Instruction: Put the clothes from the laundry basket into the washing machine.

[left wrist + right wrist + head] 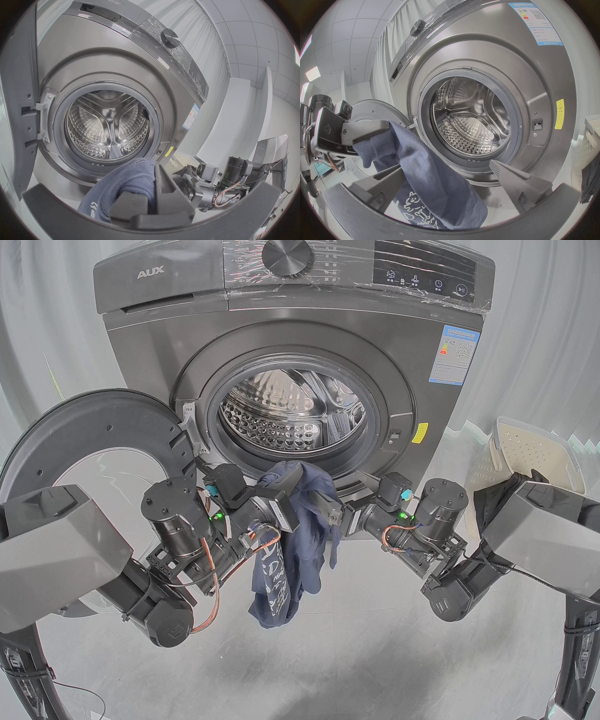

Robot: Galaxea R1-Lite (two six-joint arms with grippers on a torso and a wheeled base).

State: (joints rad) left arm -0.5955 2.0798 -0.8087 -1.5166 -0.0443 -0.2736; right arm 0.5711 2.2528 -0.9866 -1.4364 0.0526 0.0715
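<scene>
One navy shirt (294, 552) hangs clamped in the left gripper (291, 482), whose pads pinch a bunched fold at its top. The rest drops straight toward the floor, long axis vertical, with a white print low on the cloth. Just beside it on the robot's right, the right gripper (342, 497) has its jaws spread wide with nothing pinched. The right wrist view shows the cloth lying over or against one of its fingers (382, 184), the other one bare. Both grippers sit just in front of the lower lip (294, 459) of the port. The drum (287, 409) lies straight ahead and a little above the held fold, so the left arm looks best placed to carry the shirt in. What stands in the way, I judge, is that lip: the hanging tail is well below it and could catch or trail outside unless the fold goes deep or the right gripper lifts the tail. The door (94, 446) stands fully open on the left, apart from the path. Off to the right, the basket (537, 452) holds more dark clothes (497, 502).
</scene>
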